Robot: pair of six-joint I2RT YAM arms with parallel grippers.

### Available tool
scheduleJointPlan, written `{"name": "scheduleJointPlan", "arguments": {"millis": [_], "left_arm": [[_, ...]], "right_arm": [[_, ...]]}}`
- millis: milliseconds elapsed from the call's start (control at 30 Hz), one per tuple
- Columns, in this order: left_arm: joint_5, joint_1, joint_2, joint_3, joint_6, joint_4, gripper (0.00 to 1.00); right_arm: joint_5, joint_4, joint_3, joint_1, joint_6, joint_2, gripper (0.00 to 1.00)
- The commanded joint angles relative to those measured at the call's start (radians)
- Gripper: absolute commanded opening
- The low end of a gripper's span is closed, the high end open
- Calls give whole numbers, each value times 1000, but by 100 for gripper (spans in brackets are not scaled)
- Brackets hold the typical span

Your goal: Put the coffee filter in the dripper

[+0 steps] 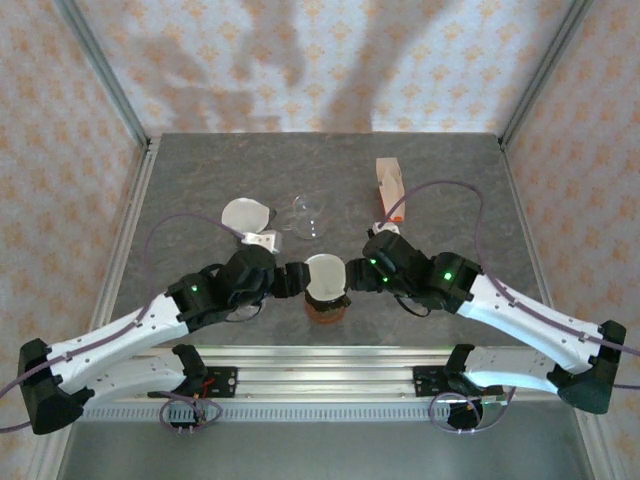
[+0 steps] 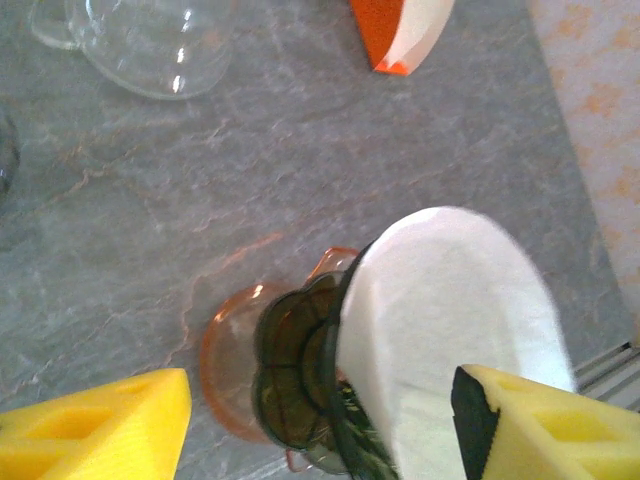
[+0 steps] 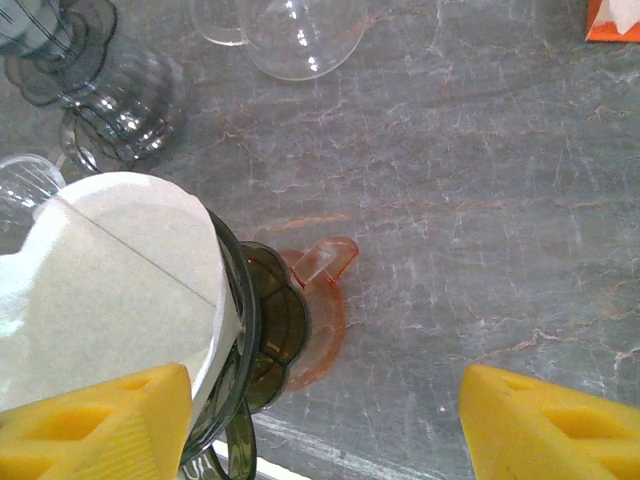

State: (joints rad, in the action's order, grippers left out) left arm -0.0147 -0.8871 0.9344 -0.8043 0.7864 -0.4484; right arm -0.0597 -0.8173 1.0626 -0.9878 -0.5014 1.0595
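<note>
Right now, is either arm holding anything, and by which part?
Nothing gripped: left fingers and right fingers are spread wide, the coffee filter resting in the dripper.

White filter (image 1: 324,272) over dark dripper (image 1: 327,309)

The left arm (image 1: 150,322) and right arm (image 1: 520,308) stretch low and angle inward. The left gripper (image 1: 292,280) and right gripper (image 1: 357,275) face each other, close together, both with yellow fingers (image 3: 100,420) spread wide.

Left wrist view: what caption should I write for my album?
White coffee filter tilted in the dark dripper, orange piece underneath.
</note>
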Motion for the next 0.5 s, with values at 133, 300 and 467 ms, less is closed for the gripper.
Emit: {"name": "scheduleJointPlan", "arguments": {"millis": [133, 300, 467], "left_arm": [[47, 13, -85, -77, -12, -71, 78], [63, 12, -149, -37, 7, -114, 80], [62, 13, -210, 35, 41, -135, 79]], "right_arm": [[-81, -60, 20, -4, -13, -64, 71], [-85, -59, -46, -4, -44, -127, 71], [-26, -22, -165, -5, -77, -192, 69]]}}
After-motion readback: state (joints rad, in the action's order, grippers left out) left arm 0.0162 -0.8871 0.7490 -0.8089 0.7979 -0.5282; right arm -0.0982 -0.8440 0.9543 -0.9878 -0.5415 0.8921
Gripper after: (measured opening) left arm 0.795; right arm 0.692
